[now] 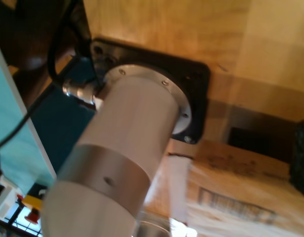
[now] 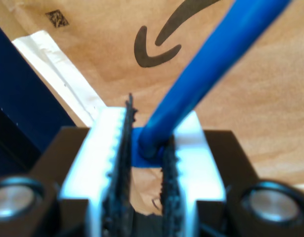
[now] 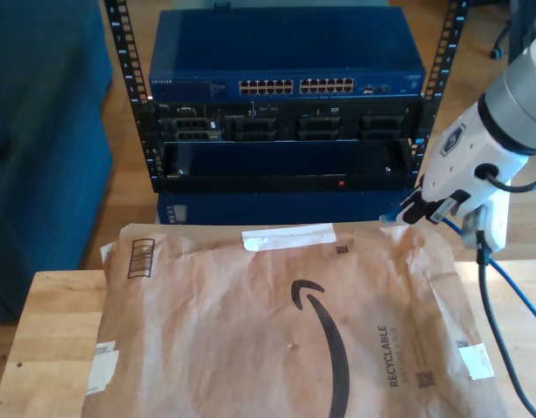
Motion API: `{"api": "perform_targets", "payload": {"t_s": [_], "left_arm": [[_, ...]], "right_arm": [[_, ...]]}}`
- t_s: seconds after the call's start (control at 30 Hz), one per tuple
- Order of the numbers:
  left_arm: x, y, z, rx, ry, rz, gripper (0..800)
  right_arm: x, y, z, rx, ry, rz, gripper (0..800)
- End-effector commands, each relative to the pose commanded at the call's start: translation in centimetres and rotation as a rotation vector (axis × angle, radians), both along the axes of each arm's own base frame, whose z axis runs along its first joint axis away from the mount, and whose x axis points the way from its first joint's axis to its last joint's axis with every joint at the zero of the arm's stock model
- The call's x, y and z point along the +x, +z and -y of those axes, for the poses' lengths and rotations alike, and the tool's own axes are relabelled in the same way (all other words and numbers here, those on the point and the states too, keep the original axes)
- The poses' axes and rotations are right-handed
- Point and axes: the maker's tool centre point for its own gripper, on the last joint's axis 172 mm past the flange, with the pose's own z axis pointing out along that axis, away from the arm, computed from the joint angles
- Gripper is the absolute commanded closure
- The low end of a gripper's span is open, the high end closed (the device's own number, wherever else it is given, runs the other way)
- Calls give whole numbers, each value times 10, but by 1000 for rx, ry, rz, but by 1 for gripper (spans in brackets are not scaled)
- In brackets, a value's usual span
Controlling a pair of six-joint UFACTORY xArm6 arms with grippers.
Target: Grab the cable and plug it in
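Observation:
The cable [image 2: 216, 54] is bright blue and thin, and it runs up and away from my second gripper [image 2: 151, 129], which is shut on it near its end. A blue piece of the cable sits pinched between the toothed pads [image 2: 117, 148]. In the exterior view my second gripper [image 3: 409, 212] hangs at the right over the far right corner of a brown paper envelope [image 3: 276, 322]. A small pale plug tip [image 3: 390, 218] pokes out toward the rack. The cable [image 3: 512, 292] trails down at that view's right edge.
A rack [image 3: 285, 113] behind the table holds a blue network switch [image 3: 285, 61] with rows of ports [image 3: 294, 86]. The envelope [image 2: 250, 108] covers most of the wooden table [image 3: 50, 331]. An arm's white base column [image 1: 127, 138] stands on a black plate [image 1: 196, 84].

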Motion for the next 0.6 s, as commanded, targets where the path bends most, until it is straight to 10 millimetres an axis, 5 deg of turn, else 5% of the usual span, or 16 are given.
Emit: {"api": "perform_targets", "payload": {"t_s": [0.37, 0.6], "left_arm": [[-70, -26, 67, -130, -8, 84, 2], [-82, -50, 102, -183, 9, 93, 2]], "right_arm": [[-5, -11, 6, -20, -1, -19, 800], [-5, -13, 5, -18, -3, -20, 800]]}}
